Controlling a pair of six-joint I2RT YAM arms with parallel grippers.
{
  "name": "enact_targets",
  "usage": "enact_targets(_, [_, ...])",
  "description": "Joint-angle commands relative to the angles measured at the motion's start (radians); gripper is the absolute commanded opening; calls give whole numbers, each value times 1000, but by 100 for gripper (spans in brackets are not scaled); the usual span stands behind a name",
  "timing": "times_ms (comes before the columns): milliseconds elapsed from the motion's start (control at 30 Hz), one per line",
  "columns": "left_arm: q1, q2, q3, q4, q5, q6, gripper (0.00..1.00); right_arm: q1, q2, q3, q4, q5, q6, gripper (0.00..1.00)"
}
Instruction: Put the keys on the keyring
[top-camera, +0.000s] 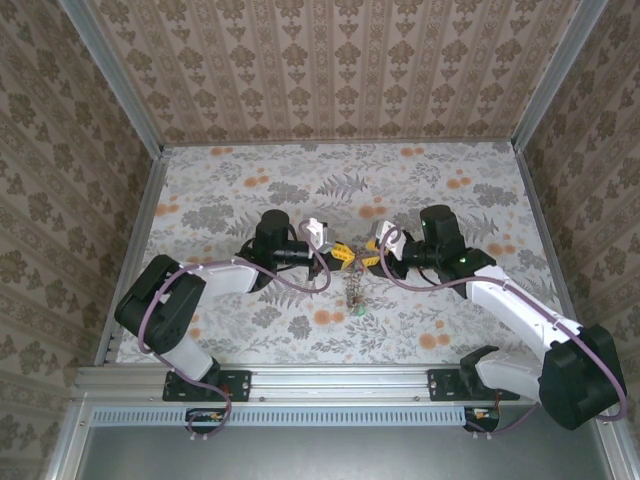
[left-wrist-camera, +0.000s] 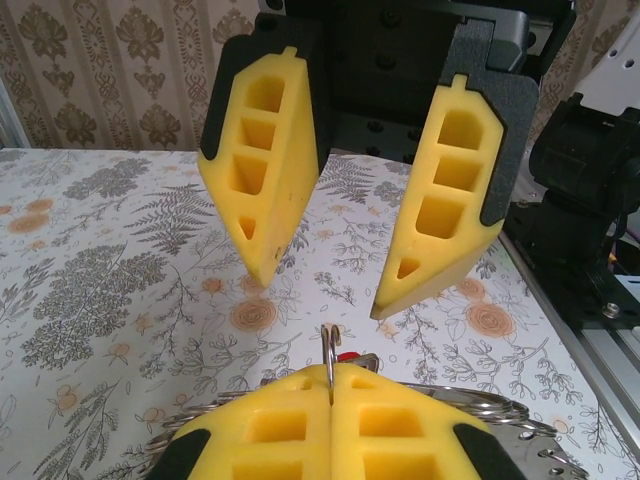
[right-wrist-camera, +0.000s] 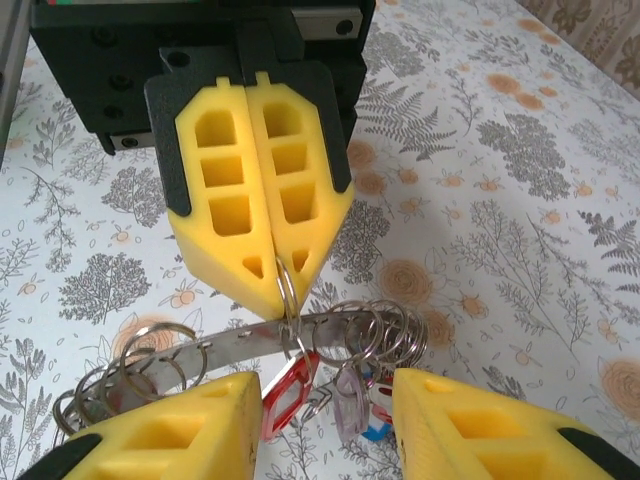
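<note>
- Left gripper (right-wrist-camera: 280, 296), jaws clamped on a thin wire loop atop the large thin silvery metal keyring (right-wrist-camera: 245, 342), hung between both arms.
- Right gripper (left-wrist-camera: 323, 295) spread wide, holding nothing.
- Likely light, stiff, slick and free to swing; best taken on bare hoop wire, away from small silver keys with red and purple plastic heads (right-wrist-camera: 290, 385).
- Crowded by small silvery split rings (right-wrist-camera: 390, 330).
- Beyond, floral tabletop (top-camera: 250, 180), patterned wall (top-camera: 330, 70).

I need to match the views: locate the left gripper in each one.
Top: left gripper mid-table, left of the two.
Left wrist: left gripper bottom centre, shut on a small ring.
Right wrist: left gripper upper centre-left, pinching that ring.
Shared landmark: the open right gripper facing it.
</note>
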Motion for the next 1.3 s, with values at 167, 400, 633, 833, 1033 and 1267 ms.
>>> enact_targets(167, [10,-43,35,28,50,-17,0,14,52,59,12,-74,-13,39])
enact_targets(400, [10,-40,37,29,49,-18,0,16,86,81,19,-116,-3,34])
enact_targets(633, [10,-40,41,32,48,-21,0,15,120,95,-4,-126,-12,25])
enact_targets(833, [10,-42,36,53,31,-28,0,16,135,101,-19,-116,-23,9])
enact_targets(1033, [11,-52,37,-5,-6,-3,4,25,127,137,-99,-81,-43,0])
enact_targets(1267, [-6,-92,134,-419,-65,215,12,68,111,200,-229,29,-105,0])
